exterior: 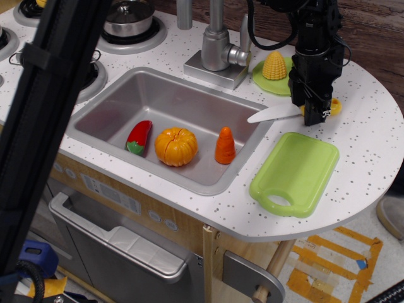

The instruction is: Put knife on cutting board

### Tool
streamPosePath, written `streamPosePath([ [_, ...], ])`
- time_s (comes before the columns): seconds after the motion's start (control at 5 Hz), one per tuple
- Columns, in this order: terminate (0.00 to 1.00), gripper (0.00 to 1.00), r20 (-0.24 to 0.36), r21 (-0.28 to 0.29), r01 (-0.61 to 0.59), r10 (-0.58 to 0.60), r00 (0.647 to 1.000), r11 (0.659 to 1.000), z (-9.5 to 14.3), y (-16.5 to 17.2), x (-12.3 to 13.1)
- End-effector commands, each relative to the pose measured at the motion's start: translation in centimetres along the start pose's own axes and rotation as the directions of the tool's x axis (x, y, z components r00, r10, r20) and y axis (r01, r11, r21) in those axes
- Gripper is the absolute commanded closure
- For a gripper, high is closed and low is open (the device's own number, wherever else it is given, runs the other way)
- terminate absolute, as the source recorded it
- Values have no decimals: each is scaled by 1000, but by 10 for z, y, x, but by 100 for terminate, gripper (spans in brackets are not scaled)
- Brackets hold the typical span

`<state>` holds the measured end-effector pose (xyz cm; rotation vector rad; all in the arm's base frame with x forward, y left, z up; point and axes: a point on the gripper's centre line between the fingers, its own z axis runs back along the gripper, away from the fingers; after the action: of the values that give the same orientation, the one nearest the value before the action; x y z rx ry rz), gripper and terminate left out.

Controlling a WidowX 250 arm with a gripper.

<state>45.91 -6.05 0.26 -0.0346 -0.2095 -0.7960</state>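
The knife (273, 114) lies flat on the white speckled counter, its pale blade pointing left toward the sink and its yellow handle (333, 106) showing at the right. My black gripper (314, 112) is lowered onto the knife where blade meets handle, fingers either side of it, and it looks open. The knife still rests on the counter. The lime-green cutting board (297, 172) lies bare just in front of the knife, its handle hole toward the counter's front edge.
A round green plate (267, 83) with a corn cob (274, 65) stands behind the gripper. The sink (120, 95) holds a pepper (139, 137), a pumpkin (176, 146) and a carrot (225, 145). The faucet (216, 47) and pots stand at the back.
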Motion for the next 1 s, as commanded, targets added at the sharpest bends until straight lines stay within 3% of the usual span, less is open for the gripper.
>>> streamPosePath([
  [0.0,0,100,34,38,3,-4,999,999,19,13,7],
  [0.2,0,100,18,35,-1,0,1000,999,28,12,11],
  [0.4,0,100,-54,74,6,-2,999,997,58,14,16],
  [0.6,0,100,-83,54,-41,45,995,998,76,9,12],
  [0.8,0,100,-62,60,-139,143,988,988,75,-14,2],
])
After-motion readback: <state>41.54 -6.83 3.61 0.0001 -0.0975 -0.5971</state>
